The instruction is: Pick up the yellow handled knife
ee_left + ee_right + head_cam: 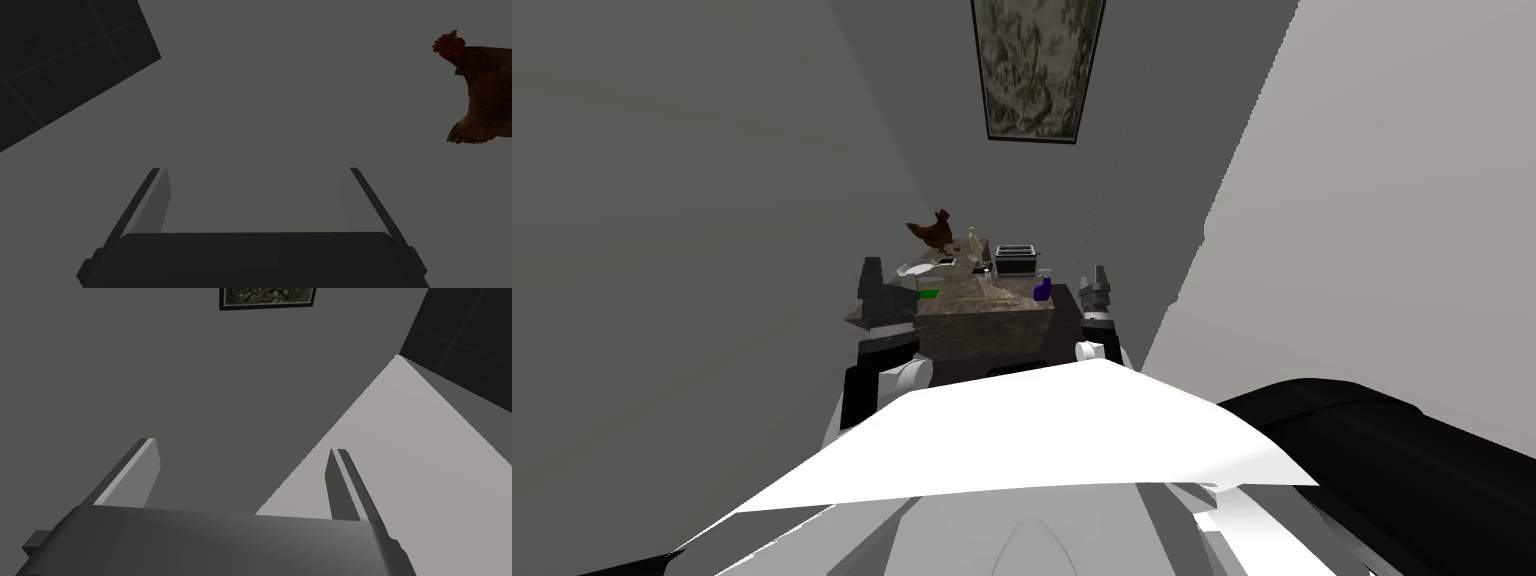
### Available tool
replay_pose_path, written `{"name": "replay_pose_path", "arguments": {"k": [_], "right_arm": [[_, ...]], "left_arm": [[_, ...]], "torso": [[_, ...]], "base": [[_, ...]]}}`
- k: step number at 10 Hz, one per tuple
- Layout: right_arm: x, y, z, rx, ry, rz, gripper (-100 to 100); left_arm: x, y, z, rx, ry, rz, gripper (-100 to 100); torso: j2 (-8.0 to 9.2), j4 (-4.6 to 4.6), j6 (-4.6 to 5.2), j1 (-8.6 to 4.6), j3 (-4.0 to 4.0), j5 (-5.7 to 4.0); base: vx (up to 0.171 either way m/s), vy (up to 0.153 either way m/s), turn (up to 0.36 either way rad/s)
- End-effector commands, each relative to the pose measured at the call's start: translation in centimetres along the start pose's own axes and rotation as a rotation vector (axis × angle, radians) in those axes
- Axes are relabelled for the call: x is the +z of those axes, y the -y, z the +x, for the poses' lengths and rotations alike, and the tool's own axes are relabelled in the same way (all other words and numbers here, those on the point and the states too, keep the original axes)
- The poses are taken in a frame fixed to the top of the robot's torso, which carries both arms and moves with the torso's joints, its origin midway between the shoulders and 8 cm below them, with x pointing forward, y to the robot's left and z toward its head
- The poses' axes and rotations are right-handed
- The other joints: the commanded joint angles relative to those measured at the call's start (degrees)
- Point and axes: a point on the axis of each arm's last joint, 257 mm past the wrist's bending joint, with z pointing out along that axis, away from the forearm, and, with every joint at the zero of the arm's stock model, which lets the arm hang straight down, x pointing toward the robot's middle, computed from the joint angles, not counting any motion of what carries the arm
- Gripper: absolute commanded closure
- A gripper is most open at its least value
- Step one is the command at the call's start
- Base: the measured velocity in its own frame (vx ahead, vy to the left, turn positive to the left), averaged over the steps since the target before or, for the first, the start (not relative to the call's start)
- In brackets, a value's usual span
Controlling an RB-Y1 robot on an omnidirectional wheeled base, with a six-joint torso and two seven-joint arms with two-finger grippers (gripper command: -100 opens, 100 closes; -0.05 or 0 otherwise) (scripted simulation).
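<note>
Left gripper (256,172) and right gripper (242,445) stand spread and empty flanking the counter (1012,325); best lower one over the yellow knife (977,298) mid-counter, fingers straddling its handle

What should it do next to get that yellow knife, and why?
Probably tip the left gripper down toward the knife: its open fingers point at the wall beside the hen, while the knife lies on the table.

Ahead of me: a dark grey wall (712,200), carrying a framed picture (1037,70) high up. To my right: a lighter grey wall (1392,200). A mottled brown surface (1002,312) stands before the dark wall.
</note>
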Motion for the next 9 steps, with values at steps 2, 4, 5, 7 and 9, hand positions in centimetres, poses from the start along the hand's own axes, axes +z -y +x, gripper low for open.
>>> {"name": "replay_pose_path", "arguments": {"k": [2,4,5,7,9], "right_arm": [[0.0,0.0,0.0,0.0,0.0,0.0,0],[0.0,0.0,0.0,0.0,0.0,0.0,0],[0.0,0.0,0.0,0.0,0.0,0.0,0],[0.0,0.0,0.0,0.0,0.0,0.0,0],[0.0,0.0,0.0,0.0,0.0,0.0,0]], "left_arm": [[0.2,-1.4,0.2,0.022,-0.022,-0.051,-100],[0.3,-3.1,0.2,0.047,-0.038,-0.109,-100],[0.4,-3.9,0.1,0.058,-0.043,-0.137,-100],[0.3,-5.2,-0.1,0.07,-0.047,-0.184,-100],[0.3,-6.2,-0.2,0.081,-0.05,-0.22,-100]], "torso": [[-0.01,0.0,0.0,-0.01,0.0,0.0],[0.01,0.0,0.0,0.01,0.01,0.0],[0.0,0.0,0.0,-0.01,0.0,0.0],[0.01,0.0,-0.01,-0.01,0.0,0.0],[0.0,0.0,0.0,-0.02,0.0,0.0]], "base": [[0.023,-0.024,-0.01],[0.023,-0.027,-0.02],[0.027,-0.039,-0.024],[0.02,-0.025,-0.006],[0.024,-0.03,-0.015]]}}
